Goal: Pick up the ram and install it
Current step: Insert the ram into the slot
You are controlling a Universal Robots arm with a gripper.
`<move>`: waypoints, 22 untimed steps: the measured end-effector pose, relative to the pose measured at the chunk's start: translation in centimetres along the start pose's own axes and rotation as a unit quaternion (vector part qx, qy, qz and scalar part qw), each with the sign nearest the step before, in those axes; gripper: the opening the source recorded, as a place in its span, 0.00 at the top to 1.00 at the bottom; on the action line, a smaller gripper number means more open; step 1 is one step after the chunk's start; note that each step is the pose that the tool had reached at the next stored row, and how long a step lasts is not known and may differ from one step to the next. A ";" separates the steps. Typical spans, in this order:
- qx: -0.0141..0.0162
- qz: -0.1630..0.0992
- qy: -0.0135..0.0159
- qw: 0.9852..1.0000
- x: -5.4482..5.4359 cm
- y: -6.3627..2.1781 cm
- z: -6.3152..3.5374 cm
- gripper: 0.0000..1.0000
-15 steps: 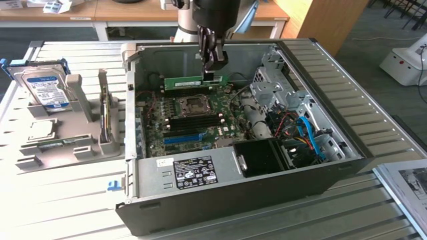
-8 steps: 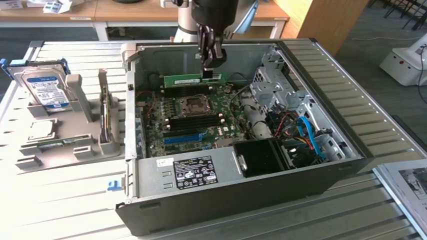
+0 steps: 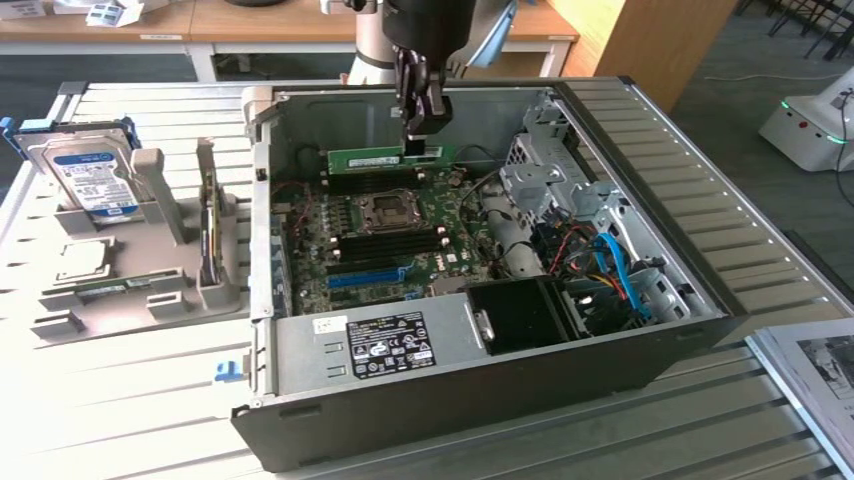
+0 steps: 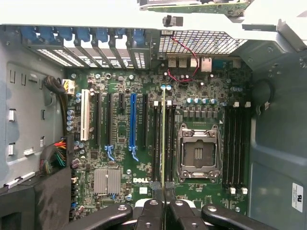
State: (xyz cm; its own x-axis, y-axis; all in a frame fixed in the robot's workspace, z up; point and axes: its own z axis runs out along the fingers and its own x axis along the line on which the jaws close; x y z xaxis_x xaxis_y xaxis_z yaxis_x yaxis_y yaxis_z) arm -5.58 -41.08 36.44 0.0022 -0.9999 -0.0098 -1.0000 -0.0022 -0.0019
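You see harsh glare whitening the table (image 3: 120,410) at lower left of the exterior view, while the computer case's (image 3: 534,400) inside lies shaded.

A pale slatted metal worktable (image 3: 747,210) fills the foreground under bright, uneven light. Behind it stand light wooden desks (image 3: 267,22) on white legs, a tall wooden panel (image 3: 641,45), and dark grey floor (image 3: 741,110), where a white machine (image 3: 811,125) glows green at the exterior view's right.
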 end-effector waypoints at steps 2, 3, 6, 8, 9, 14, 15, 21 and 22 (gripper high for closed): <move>0.000 0.000 0.000 1.000 0.0 0.00 0.00 0.88; 0.000 0.000 0.000 1.000 0.0 0.00 0.00 0.88; 0.000 0.000 0.000 1.000 0.0 0.00 0.00 0.88; 0.000 0.000 0.000 1.000 0.0 0.00 0.02 0.88; 0.000 0.000 0.000 1.000 0.0 0.00 0.07 0.88; 0.000 0.000 0.000 1.000 0.0 0.00 0.60 0.88; 0.000 0.000 0.000 1.000 0.0 0.00 0.73 0.88; 0.000 0.000 0.000 1.000 0.0 0.00 1.50 0.88; 0.000 0.000 0.000 1.000 0.0 0.00 1.63 0.88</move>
State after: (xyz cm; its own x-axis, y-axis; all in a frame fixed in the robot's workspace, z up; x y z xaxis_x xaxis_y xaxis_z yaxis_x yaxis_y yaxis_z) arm -5.58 -41.08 34.81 0.0020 -1.0000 -0.0098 -1.0000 -0.0019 -0.0018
